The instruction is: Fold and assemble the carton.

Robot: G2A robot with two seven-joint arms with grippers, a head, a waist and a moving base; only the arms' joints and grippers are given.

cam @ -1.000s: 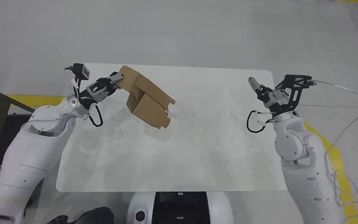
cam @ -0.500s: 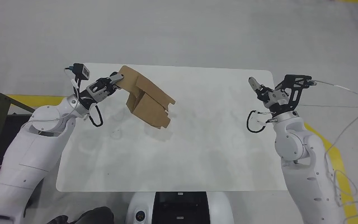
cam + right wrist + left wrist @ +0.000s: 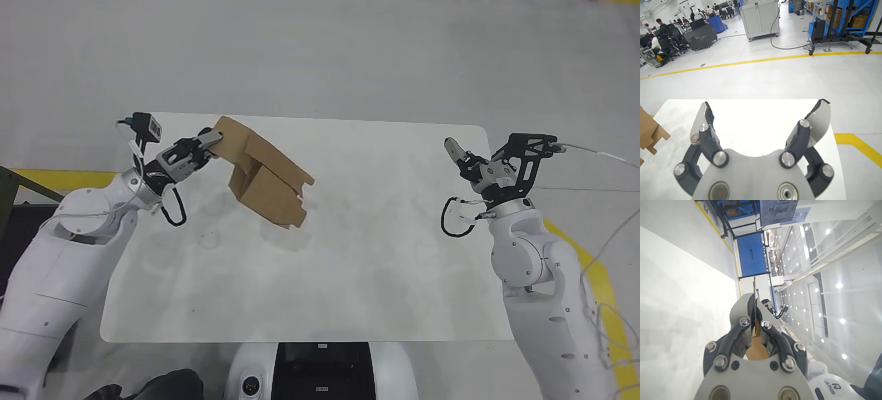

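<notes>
A brown cardboard carton, partly folded, hangs over the far left part of the white table. My left gripper is shut on its upper flap at the table's far left edge. In the left wrist view the flap's thin edge runs between the two closed fingers. My right gripper stands open near the table's far right corner, well away from the carton. In the right wrist view its fingers are spread wide with nothing between them, and a piece of the carton shows at the side.
The table's surface spreads bare between the two arms. Yellow floor tape runs beside the table's right side. Racks, carts and seated people stand far off in the hall behind.
The carton has shifted very slightly in the left gripper's hold. The right arm has kept still.
</notes>
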